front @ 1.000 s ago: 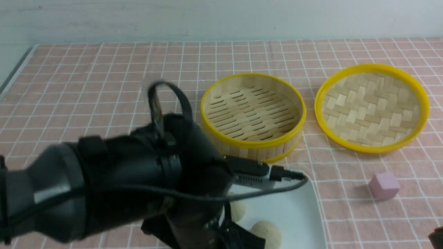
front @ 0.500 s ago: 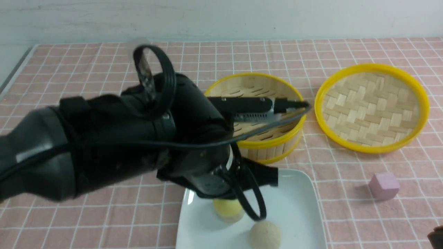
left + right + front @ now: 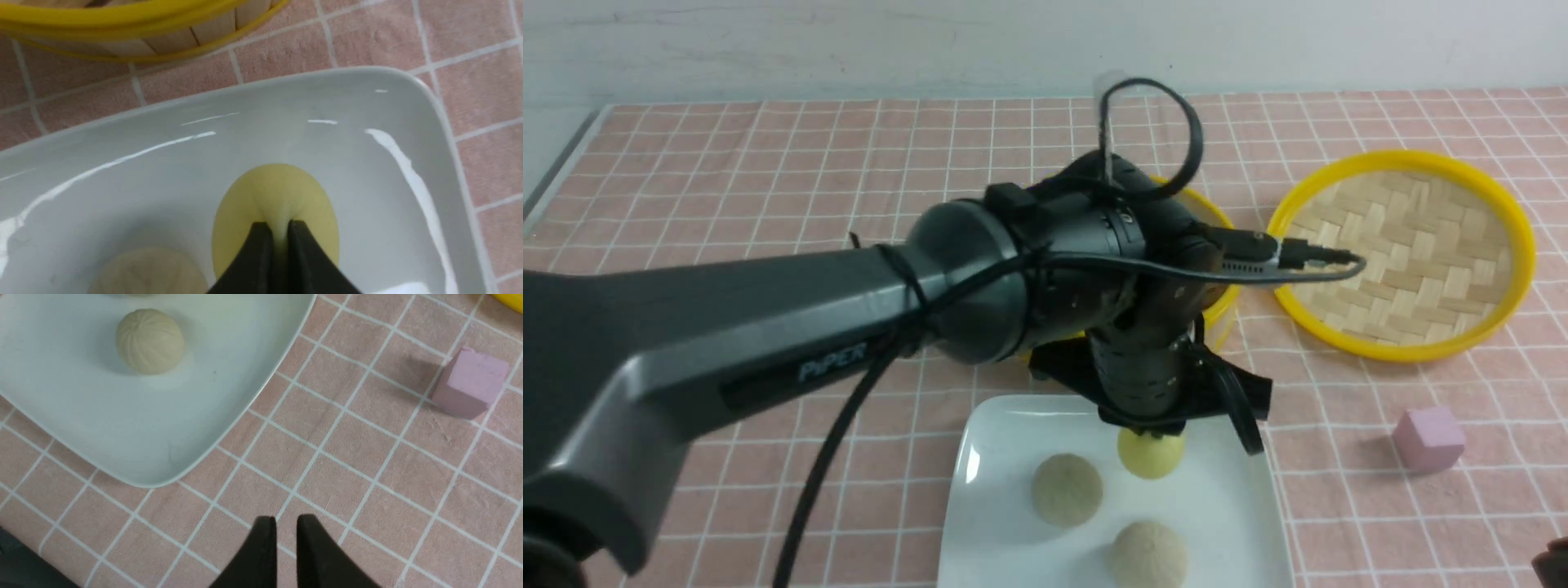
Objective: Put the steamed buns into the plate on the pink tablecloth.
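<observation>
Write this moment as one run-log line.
left gripper: shut on pale yellow round bun over glossy white square plate | two pale beige ridged buns: on plate | right gripper: part open, empty, over pink gridded tablecloth

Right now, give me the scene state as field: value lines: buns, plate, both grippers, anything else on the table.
yellow bun: pinched in left gripper, over the plate; contact with the plate unclear
far beige bun: on the plate, free
near beige bun: on the plate, free
right gripper: part open, empty, above the pink tablecloth beside the plate
steamer basket: just beyond the plate, interior hidden
woven lid: on the cloth, robot's right
pink cube: on the cloth, right of the plate
</observation>
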You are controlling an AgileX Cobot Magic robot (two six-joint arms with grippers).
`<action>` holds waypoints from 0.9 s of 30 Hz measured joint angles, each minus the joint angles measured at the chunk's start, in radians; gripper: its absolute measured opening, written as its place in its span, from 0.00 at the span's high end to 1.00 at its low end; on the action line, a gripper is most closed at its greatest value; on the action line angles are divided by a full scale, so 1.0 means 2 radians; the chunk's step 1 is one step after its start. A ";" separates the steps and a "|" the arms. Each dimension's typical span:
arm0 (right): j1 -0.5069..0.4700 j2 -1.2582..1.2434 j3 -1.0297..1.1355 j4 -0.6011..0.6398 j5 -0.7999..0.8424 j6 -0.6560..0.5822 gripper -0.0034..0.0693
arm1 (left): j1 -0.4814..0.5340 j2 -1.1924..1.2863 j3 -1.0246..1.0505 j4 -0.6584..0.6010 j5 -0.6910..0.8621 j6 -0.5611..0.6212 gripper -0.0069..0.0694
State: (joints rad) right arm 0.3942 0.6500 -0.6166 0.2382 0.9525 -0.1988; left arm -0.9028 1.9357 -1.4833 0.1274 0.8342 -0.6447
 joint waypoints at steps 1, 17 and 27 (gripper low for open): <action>0.000 -0.001 0.000 0.000 0.001 0.001 0.83 | 0.000 0.001 0.000 0.000 0.001 0.000 0.83; 0.000 -0.236 0.002 -0.051 0.108 0.078 0.97 | 0.000 -0.011 -0.052 0.000 0.046 0.062 0.34; 0.000 -0.290 0.119 -0.053 -0.170 0.089 0.97 | 0.000 -0.045 -0.066 0.034 0.084 0.073 0.78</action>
State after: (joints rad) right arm 0.3942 0.0692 -0.3781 0.1329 0.6132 -0.0209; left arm -0.9028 1.8447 -1.6148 0.1957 1.0028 -0.4987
